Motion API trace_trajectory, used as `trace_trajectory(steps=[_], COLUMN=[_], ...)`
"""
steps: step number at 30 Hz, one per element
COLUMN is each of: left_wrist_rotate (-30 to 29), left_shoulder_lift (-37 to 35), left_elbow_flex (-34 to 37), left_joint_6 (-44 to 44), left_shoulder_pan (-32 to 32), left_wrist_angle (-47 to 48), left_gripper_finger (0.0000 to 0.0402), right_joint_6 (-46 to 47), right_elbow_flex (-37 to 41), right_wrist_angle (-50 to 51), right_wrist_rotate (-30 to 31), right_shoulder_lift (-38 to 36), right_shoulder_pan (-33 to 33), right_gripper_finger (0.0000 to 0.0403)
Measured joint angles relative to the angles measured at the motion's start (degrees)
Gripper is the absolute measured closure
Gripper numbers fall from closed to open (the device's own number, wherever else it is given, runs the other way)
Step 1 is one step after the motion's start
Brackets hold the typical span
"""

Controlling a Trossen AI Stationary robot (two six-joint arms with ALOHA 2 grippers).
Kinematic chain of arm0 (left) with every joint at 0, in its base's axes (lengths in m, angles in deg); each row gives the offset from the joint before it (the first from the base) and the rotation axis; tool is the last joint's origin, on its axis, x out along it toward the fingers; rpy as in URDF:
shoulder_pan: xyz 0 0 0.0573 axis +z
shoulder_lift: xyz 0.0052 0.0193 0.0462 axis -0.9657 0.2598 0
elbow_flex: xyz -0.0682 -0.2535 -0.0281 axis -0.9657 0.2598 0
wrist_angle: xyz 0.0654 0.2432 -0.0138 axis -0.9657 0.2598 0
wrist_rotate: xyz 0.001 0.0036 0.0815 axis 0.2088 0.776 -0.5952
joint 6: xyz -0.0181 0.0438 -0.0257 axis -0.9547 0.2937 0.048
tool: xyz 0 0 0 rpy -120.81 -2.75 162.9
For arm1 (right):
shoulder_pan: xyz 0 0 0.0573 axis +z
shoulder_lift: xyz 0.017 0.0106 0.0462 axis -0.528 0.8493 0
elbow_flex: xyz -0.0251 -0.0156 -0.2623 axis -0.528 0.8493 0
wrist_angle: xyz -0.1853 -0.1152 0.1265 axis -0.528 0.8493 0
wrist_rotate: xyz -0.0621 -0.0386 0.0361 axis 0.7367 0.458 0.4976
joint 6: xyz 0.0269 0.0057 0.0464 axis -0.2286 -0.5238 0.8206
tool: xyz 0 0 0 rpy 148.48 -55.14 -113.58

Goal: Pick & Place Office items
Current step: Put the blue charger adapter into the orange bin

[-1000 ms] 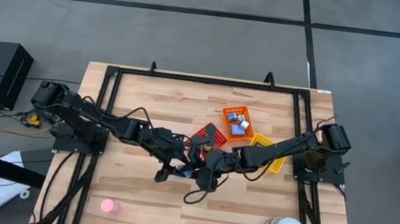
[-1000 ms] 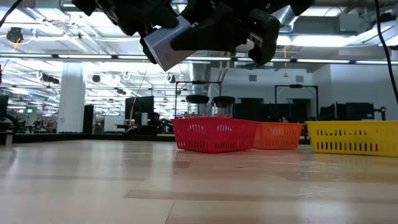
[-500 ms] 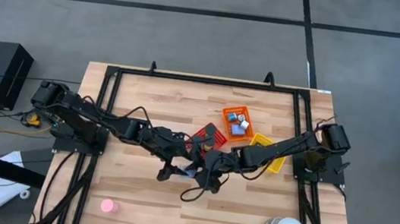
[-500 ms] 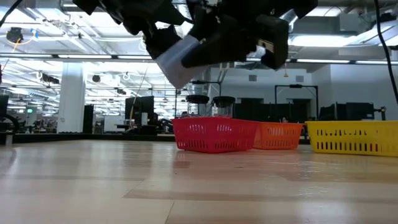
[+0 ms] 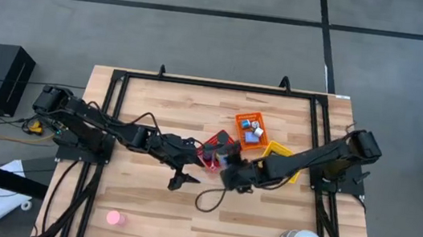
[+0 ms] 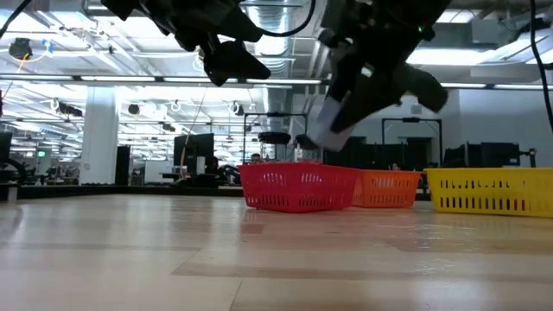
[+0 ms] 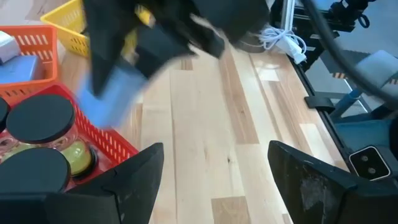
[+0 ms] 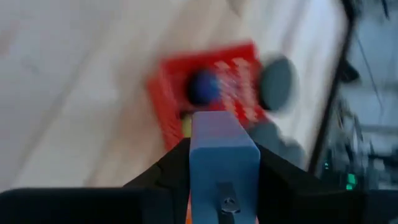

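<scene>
The right end effector (image 8: 224, 171) is pinching a blue block (image 8: 222, 158) between its dark fingers, carrying it in the air just beside the red basket (image 5: 214, 147). In the right wrist view the block stands upright in the grip, its top face flat and a small metal fitting showing low on its front. In the low view the same pale block (image 6: 328, 121) hangs well above the surface, on the near side of the red basket (image 6: 298, 187).

The left end effector (image 7: 214, 180) hovers empty with its fingers spread wide, also just beside the red basket, on the side away from the orange basket (image 5: 251, 130). Its wrist view shows black round lids (image 7: 38, 118) inside the red basket.

The block looks rigid and light, with flat parallel sides that suit a two-finger pinch across its narrow width. Its smooth faces may be slippery, so a hold near the middle of the sides, as now, seems safest against twisting. It is unlikely to be fragile.

A pink disc (image 5: 113, 218) lies on the surface well apart from the red basket, toward the front edge.
</scene>
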Motion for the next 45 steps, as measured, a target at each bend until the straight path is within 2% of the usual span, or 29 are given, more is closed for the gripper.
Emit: trace_trajectory(steps=[3, 6, 10, 12, 19, 22, 25, 29, 38, 45], left_wrist_rotate=[0.02, 0.02, 0.04, 0.04, 0.07, 0.11, 0.13, 0.13, 0.29, 0.26], left_shoulder_lift=[0.00, 0.00, 0.00, 0.00, 0.00, 0.00, 0.00, 0.00, 0.00, 0.00], left_elbow_flex=[0.02, 0.04, 0.04, 0.04, 0.04, 0.04, 0.04, 0.04, 0.04, 0.04], left_joint_6=[-0.01, -0.02, -0.04, -0.04, -0.22, -0.22, -0.22, -0.22, -0.23, -0.24], left_shoulder_pan=[0.00, 0.00, 0.00, 0.00, -0.15, -0.17, -0.17, -0.16, -0.16, -0.15], left_wrist_angle=[-0.30, -0.88, -1.46, -1.87, -2.19, -2.25, -2.30, -2.50, -2.58, -2.65], left_gripper_finger=[0.0117, 0.0117, 0.0117, 0.0117, 0.0117, 0.0117, 0.0117, 0.0117, 0.0117, 0.0117], right_joint_6=[5.47, 11.60, 21.17, 22.90, 19.67, 18.72, 18.55, 18.55, 17.50, 18.86], right_elbow_flex=[-0.02, -0.07, -0.07, -0.02, 0.00, 0.00, -0.01, -0.07, -0.11, -0.11], right_wrist_angle=[7.06, 13.62, 21.46, 22.74, 19.52, 19.22, 19.31, 19.66, 20.18, 20.42], right_wrist_rotate=[3.26, 4.48, 4.93, 5.25, 4.90, 1.83, 1.34, 1.95, 1.98, 1.92], right_shoulder_lift=[-4.20, -8.06, -11.28, -11.40, -7.18, -3.87, -0.62, 2.09, 2.10, 2.09], right_shoulder_pan=[-0.04, -1.20, -5.09, -7.52, -15.45, -18.01, -19.66, -20.17, -19.18, -19.24], right_gripper_finger=[0.0270, 0.0280, 0.0294, 0.0294, 0.0273, 0.0286, 0.0294, 0.0292, 0.0230, 0.0220])
